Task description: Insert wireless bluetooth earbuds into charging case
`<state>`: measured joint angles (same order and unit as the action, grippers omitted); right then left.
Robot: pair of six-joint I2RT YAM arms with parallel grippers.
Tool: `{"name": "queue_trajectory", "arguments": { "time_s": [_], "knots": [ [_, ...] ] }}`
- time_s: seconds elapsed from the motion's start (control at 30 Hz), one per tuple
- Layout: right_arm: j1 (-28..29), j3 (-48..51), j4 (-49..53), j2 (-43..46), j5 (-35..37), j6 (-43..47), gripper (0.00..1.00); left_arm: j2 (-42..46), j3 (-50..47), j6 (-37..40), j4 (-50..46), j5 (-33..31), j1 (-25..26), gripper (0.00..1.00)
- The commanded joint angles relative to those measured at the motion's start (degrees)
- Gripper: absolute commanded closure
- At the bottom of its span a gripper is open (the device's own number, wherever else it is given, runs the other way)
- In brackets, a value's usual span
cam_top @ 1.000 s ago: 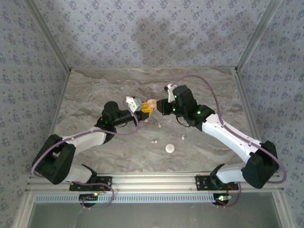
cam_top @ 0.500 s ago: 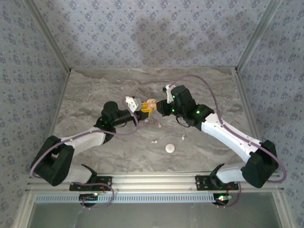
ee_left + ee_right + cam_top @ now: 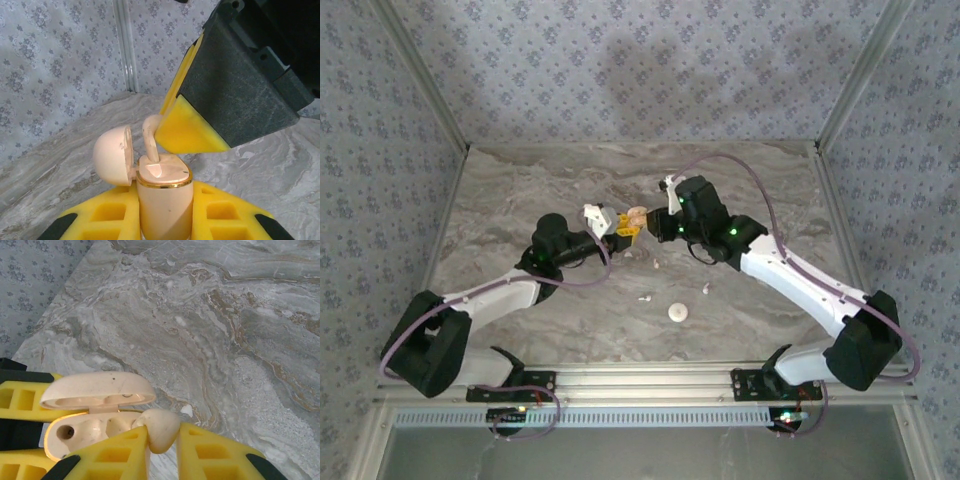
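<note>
The left claw (image 3: 165, 227) is clamping narrowly on the body of the charging case (image 3: 164, 197), holding it upright just above its own fingertips. The lid (image 3: 114, 156) is hanging open to one side. The right claw (image 3: 161, 442) is pinching one earbud (image 3: 156, 426) between its yellow pads, nearly closed on it, and is reaching in from above the case. In the left wrist view the bud's stem is sitting partly in the mouth of the case, while its head is riding clear above the gold rim.

So the first insertion is looking underway but not finished: the earbud is not seated, and the right claw is gripping it. In the right wrist view a socket beside the held bud is showing dark and seemingly empty, so I am judging a second bud to be outstanding.

On the counter (image 3: 520, 190), nearer the arm bases than either claw, loose white pieces (image 3: 655, 265) are lying well apart from the case, along with a round white item (image 3: 678, 312). The lid is also waiting to be shut
</note>
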<state>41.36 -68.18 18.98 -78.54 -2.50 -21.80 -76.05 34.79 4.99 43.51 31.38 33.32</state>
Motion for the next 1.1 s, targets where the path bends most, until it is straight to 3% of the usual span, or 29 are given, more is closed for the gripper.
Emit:
{"name": "queue_trajectory", "arguments": {
  "time_s": [0.0, 0.37, 0.83, 1.07],
  "knots": [
    [2.19, -2.34, 2.91, -1.31, -2.35, -0.72, 0.78, 1.9, 2.66, 2.44, 2.3, -0.2, 1.47, 0.88],
    [2.58, -2.13, 3.69, -1.57, -1.34, -5.05, 0.78, 2.84, 2.04, 4.15, 1.51, -2.17, 2.1, 0.88],
    [2.37, -1.11, 0.54, -2.3, -2.41, -19.35, 0.79, 3.14, 1.61, 4.15, 1.58, -3.6, 2.39, 0.89],
    [2.22, -0.99, -0.13, -2.2, -2.82, -22.17, 0.79, 3.1, 1.52, 4.24, 1.5, -3.69, 2.63, 0.89]
  ]
}}
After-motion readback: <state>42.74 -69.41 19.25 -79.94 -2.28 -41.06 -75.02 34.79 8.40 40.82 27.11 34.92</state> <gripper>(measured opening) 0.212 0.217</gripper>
